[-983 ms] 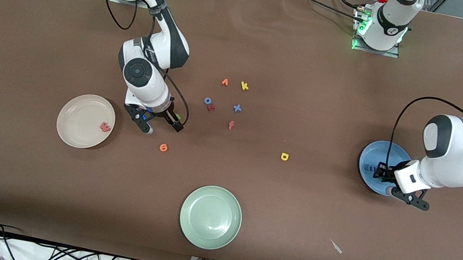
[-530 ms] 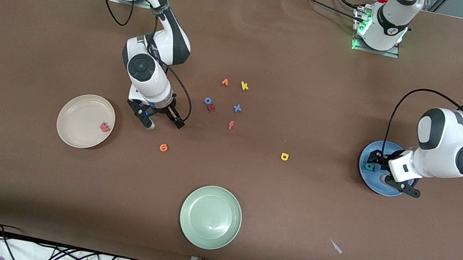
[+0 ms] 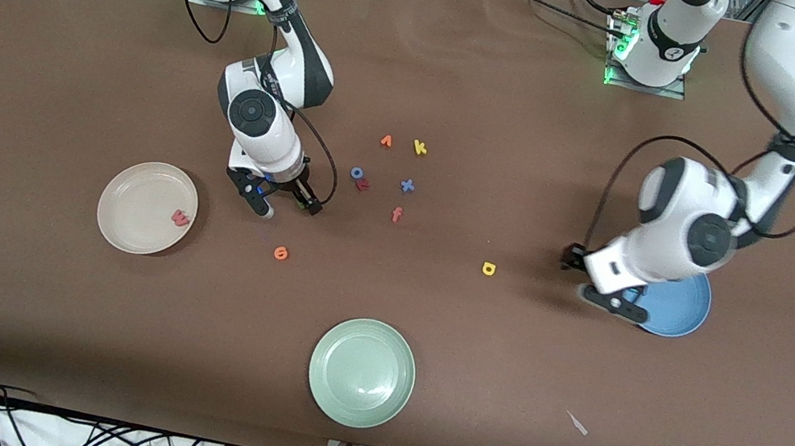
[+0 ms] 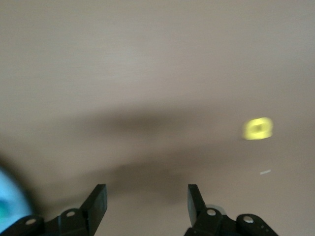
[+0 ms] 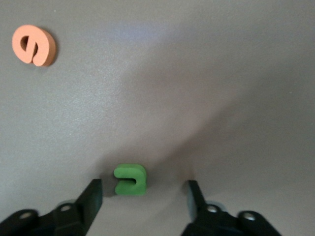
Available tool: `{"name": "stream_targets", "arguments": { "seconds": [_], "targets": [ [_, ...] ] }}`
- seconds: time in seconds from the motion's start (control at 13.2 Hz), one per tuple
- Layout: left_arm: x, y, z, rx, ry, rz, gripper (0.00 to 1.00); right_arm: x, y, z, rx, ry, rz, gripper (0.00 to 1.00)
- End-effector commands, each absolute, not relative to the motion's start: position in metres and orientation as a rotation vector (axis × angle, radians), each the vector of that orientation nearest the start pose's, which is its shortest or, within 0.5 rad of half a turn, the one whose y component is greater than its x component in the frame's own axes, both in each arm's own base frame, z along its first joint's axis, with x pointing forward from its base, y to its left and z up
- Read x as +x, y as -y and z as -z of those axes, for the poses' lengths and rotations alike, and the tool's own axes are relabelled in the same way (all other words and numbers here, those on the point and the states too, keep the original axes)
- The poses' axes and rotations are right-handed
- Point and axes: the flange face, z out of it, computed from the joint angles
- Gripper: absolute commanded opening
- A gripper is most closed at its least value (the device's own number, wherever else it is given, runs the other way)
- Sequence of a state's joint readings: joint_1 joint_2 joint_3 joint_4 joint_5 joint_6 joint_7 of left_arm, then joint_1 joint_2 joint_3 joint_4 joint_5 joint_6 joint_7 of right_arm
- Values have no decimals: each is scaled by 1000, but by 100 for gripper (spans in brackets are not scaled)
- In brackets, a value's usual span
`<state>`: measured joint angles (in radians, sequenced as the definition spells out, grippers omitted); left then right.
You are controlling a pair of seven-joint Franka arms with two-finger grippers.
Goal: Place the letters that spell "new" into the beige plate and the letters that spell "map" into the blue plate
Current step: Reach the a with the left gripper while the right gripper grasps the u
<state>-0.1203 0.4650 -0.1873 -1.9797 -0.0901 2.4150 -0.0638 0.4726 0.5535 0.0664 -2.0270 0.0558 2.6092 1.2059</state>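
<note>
Left gripper (image 3: 575,275) left the blue plate (image 3: 676,313), released; right gripper (image 5: 142,196) spread around green n (image 5: 130,179).

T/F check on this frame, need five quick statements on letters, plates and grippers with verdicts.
1. The salmon-red w lies in the beige plate. True.
2. The right gripper is shut on the green n. False: its fingers stand open with the n on the table between them.
3. The orange e is in the pale green plate. False: it lies on the table, farther from the front camera than that plate.
4. The left gripper is open and holds nothing. True.
5. The yellow a lies in the blue plate. False: it lies on the table beside it.
</note>
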Motion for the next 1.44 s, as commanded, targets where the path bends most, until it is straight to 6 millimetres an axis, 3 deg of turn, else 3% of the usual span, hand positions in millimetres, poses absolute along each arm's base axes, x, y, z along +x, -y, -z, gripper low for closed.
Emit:
{"name": "stream_targets", "arguments": {
  "seconds": [0.0,0.15,0.38,0.61,0.98,1.36],
  "targets": [
    [581,240,-220,-3270,-155,-47,74,512,-308,-180,-2862,-1100,-39,59],
    [586,266,-213,-3267,-152,-32,71,513,-308,-181,-2860,-1099,-36,49],
    [591,278,-196,-3255,-167,-14,71,514,-308,-179,-2861,-1100,-38,37],
    [593,277,-192,-3252,-160,8,71,515,-307,-175,-2863,-1101,-40,35],
    [590,300,-184,-3237,-125,22,72,521,-310,-178,-2858,-1089,-30,23],
    [591,296,-170,-3222,-134,38,71,529,-314,-187,-2854,-1070,-15,19]
  ]
}}
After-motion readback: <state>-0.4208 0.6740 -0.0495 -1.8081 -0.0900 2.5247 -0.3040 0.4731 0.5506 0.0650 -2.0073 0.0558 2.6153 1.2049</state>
